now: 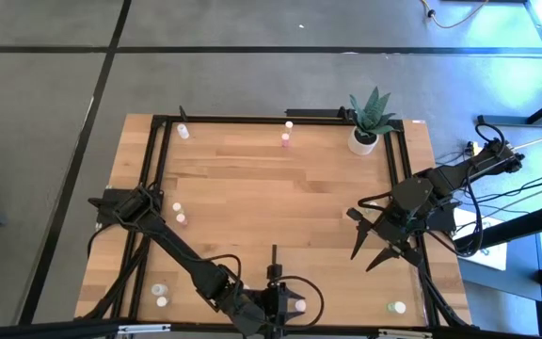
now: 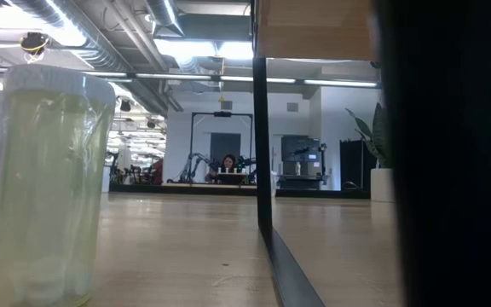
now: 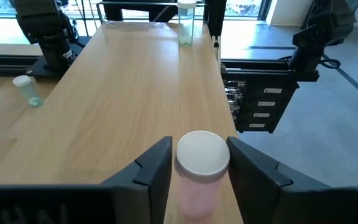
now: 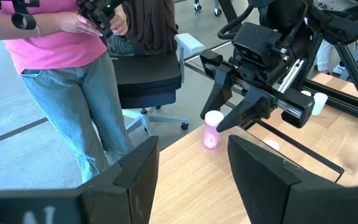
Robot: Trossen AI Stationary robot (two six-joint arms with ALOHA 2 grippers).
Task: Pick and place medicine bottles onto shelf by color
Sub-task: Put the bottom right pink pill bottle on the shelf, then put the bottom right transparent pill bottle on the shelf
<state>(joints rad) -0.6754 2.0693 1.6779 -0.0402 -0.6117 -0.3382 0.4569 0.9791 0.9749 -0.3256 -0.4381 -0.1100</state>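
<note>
A pink medicine bottle (image 3: 202,167) with a white cap stands upright close to the table's near edge (image 1: 297,305); the right wrist view shows the same bottle (image 4: 211,132). My left gripper (image 3: 201,171) is open, one finger on each side of the cap with a narrow gap. My right gripper (image 1: 373,247) hangs open above the table's right side, holding nothing. The shelf (image 1: 280,188) is the pale panel inside the dark frame. Two small bottles (image 1: 286,134) stand at the table's far edge.
Other bottles stand at the left (image 1: 180,213), near left (image 1: 161,296), far left (image 1: 183,132) and near right (image 1: 398,307). A pale yellow bottle (image 2: 49,188) fills the low view's left. A potted plant (image 1: 367,127) stands at the far right. A person (image 4: 61,68) and a chair (image 4: 148,71) are beside the table.
</note>
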